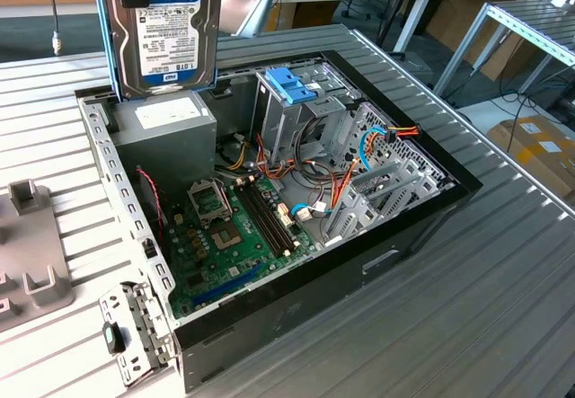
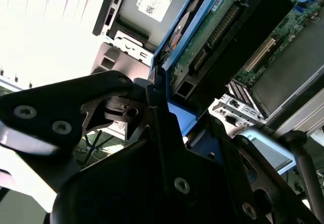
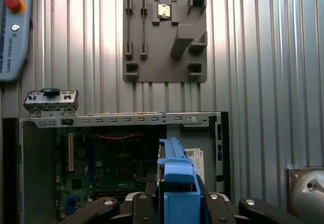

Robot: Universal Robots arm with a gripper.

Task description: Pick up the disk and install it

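Jaws of your black metal gripper [image 3: 177, 199] are closed from both sides on the bright blue plastic carrier of the flat dark rectangular disk [image 1: 166, 30]. The disk is clamped and lifted — picking up is done, and you are in the carry toward installing. In the exterior view the disk hangs upright, label toward the camera, just above the grey metal power supply box [image 1: 166, 133] at the far corner of the open black computer case [image 1: 359, 272], touching nothing below. The tall metal drive cage [image 1: 287, 115] with its blue plastic clip [image 1: 292, 84] stands well apart from the disk, toward the exterior view's right, with orange and blue cables [image 1: 344, 182] just beside it. By my reading, the next move calls for you to square the blue side rails with whichever bay takes the carrier — which one I cannot tell — and to keep clear of those loose cables. The case rests on a ribbed grey metal table [image 1: 503, 308].
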